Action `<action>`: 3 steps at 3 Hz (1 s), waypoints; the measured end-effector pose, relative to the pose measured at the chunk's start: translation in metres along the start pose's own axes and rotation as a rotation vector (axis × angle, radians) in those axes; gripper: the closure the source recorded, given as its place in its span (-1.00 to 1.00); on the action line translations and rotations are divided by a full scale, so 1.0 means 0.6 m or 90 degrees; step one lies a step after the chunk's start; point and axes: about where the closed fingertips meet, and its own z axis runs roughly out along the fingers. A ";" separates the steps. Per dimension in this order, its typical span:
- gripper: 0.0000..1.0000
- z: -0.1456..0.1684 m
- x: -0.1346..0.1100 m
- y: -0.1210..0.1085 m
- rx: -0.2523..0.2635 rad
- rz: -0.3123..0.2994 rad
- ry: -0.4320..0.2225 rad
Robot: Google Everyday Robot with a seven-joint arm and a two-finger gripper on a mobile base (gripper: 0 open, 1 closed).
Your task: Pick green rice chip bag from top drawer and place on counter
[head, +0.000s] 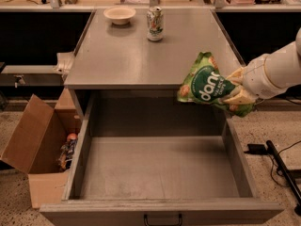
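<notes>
Over the counter's (127,55) front edge, the gripper (236,87) squeezes one end of the chip bag (202,81). The bag is bright green and crinkly, with big white letters.

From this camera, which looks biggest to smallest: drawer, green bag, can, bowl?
1. Open grey wooden drawer
2. Crinkly green chip bag, in the pincer at the counter's front-right corner
3. Cream round bowl and green-white drink can look alike, both farther back
</notes>
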 end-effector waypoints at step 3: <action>1.00 -0.008 -0.074 -0.128 0.045 0.016 -0.081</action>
